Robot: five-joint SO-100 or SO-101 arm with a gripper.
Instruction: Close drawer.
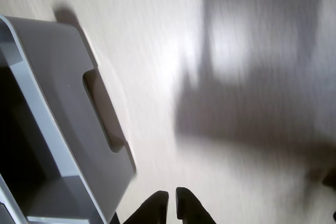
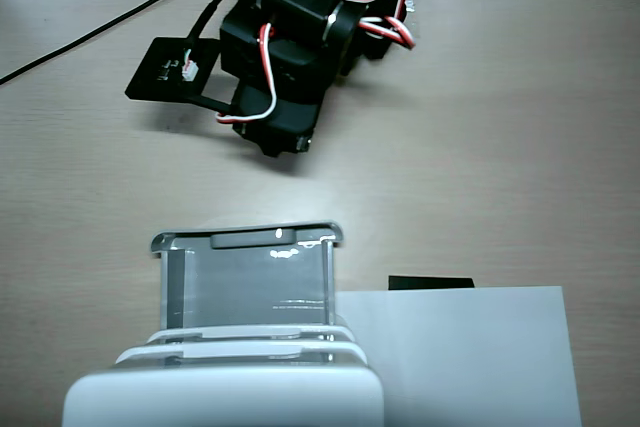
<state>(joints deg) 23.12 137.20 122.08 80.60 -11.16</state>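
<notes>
The drawer [image 2: 250, 287] is a translucent grey tray, pulled well out of the white unit [image 2: 220, 397] towards the arm. Its rounded front lip with the slot handle [image 2: 275, 240] faces the arm. In the wrist view the drawer [image 1: 58, 77] fills the left side, with the slot handle [image 1: 105, 111] in its lip. My gripper [image 1: 172, 205] shows as two dark fingertips at the bottom edge, pressed nearly together and empty. It is off to the right of the lip and does not touch it. In the fixed view the black arm [image 2: 290, 47] hangs over the table beyond the drawer front.
A flat white sheet of paper [image 2: 470, 347] lies right of the unit, with a small black piece [image 2: 430, 282] at its far edge. A black plate [image 2: 165, 72] and cables [image 2: 100, 22] lie at the arm's left. Bare wood table [image 2: 520, 147] lies between arm and drawer.
</notes>
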